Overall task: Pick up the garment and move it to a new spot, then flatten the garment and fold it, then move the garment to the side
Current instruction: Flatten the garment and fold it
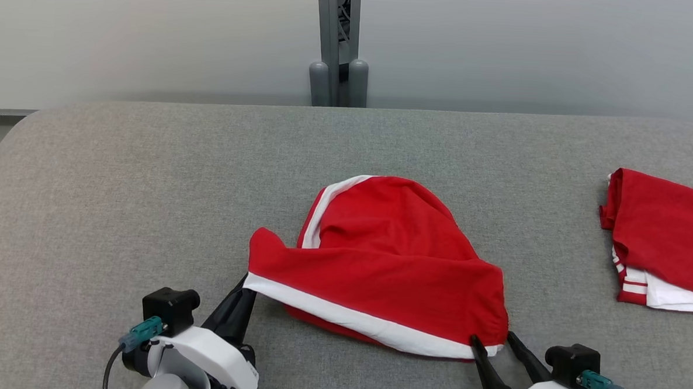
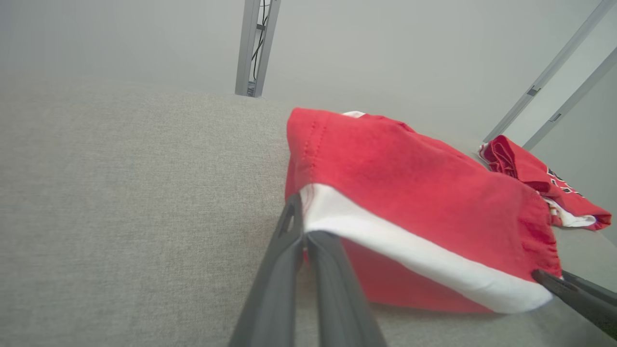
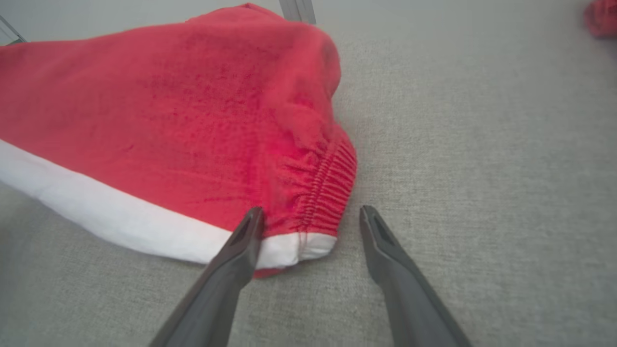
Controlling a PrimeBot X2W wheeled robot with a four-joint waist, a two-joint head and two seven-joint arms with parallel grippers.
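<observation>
Left gripper (image 1: 247, 295), lower left, clamps the red garment (image 1: 390, 261) by its white-banded corner. Right gripper (image 1: 492, 337), lower right, stands wide, straddling the elastic corner.

This looks like a robot test room or lab, not a home. A wide table (image 1: 88, 206) covered in plain grey felt-like cloth stands before a bare, pale wall (image 1: 154, 34). Behind it rises a grey metal post (image 1: 337, 42) with cables (image 1: 345, 19) running inside it. Slanted metal rails (image 2: 530, 90), possibly part of a frame, cross the wall. A red garment (image 1: 379, 260) and a second garment (image 1: 666, 232) lie on the table.
</observation>
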